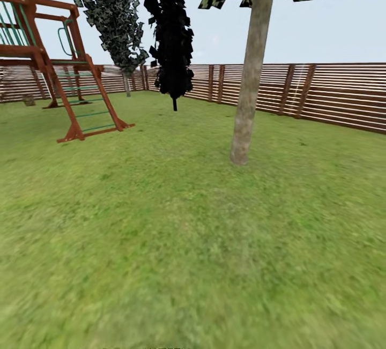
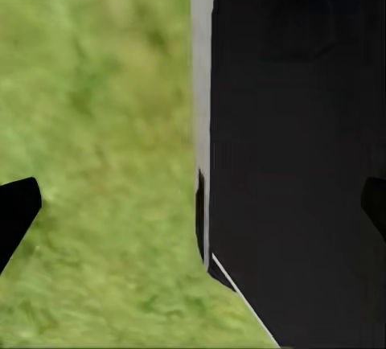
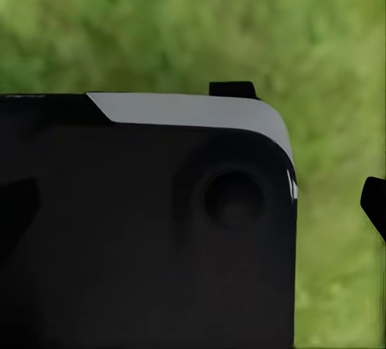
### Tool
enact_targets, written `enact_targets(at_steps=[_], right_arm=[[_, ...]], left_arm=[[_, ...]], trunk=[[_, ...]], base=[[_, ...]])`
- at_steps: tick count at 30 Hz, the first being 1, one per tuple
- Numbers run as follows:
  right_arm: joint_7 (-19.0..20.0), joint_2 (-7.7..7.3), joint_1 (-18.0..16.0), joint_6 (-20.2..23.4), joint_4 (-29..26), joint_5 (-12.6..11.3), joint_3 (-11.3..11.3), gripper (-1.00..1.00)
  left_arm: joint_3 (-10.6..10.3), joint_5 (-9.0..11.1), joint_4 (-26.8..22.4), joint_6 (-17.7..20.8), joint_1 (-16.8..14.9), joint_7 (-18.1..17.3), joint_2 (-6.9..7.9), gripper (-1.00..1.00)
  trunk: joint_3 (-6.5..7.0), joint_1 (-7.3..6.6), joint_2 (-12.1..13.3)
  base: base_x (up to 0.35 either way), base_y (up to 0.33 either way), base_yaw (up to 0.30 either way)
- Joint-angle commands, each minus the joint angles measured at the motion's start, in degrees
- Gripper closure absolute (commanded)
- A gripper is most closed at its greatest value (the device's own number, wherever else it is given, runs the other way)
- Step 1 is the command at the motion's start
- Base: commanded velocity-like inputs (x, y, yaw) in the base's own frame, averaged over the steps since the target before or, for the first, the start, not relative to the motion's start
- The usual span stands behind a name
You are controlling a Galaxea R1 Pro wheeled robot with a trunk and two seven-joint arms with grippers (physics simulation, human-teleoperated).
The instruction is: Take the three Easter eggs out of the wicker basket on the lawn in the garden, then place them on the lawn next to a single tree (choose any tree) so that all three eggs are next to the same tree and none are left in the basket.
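lawn open up to fence

Flat, even daylight under a pale sky, with no cast shadow at the tree base. The lawn smears into blur toward 6 o'clock, and the fence shows faint ghosting. Both wrist views are soft, with blurred grass and a dark, pale-edged body.
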Motion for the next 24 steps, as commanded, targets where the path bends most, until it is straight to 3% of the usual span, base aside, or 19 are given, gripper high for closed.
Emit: enact_targets(at_steps=[1, 7, 9, 12, 17, 24], right_arm=[[0.0, -0.10, 0.0, -0.2, 0.0, -0.1, 0.0, -1.00], [0.6, -0.34, 0.0, 0.0, 0.0, 0.9, 0.4, -1.00], [0.7, -0.30, 0.0, 0.1, -0.1, 3.9, 1.1, -1.00], [0.6, -0.25, -0.1, 0.0, -0.1, 5.9, 1.2, -1.00], [0.3, 0.11, -0.1, 0.0, -0.1, 6.3, 1.1, -1.00], [0.1, 0.24, -0.1, -0.1, 0.0, 6.3, 1.1, -1.00]], left_arm=[[-0.1, 0.1, -1.9, -0.9, -0.1, -0.1, 0.45, -1.00], [-0.1, 0.2, -5.3, -2.2, -0.2, -0.3, 0.42, -1.00], [0.0, 0.2, -5.5, -2.2, -0.2, -0.3, -0.02, -1.00], [0.0, 0.2, -5.5, -2.2, -0.2, -0.3, -0.31, -1.00], [0.1, 0.4, -5.4, -2.2, -0.2, -0.2, -1.35, -1.00], [0.1, 0.4, -5.3, -2.2, -0.2, -0.2, -1.54, -1.00]], trunk=[[-0.09, -0.01, 0.0], [-0.16, -0.01, 0.0], [-0.16, -0.01, 0.0], [-0.16, -0.01, 0.0], [-0.16, -0.01, 0.0], [-0.16, -0.01, 0.0]], base=[[0.000, 0.000, 0.287], [0.000, 0.000, 0.084], [0.000, 0.000, 0.003], [0.000, 0.000, 0.000], [0.000, 0.000, 0.107], [0.000, 0.000, 0.275]])
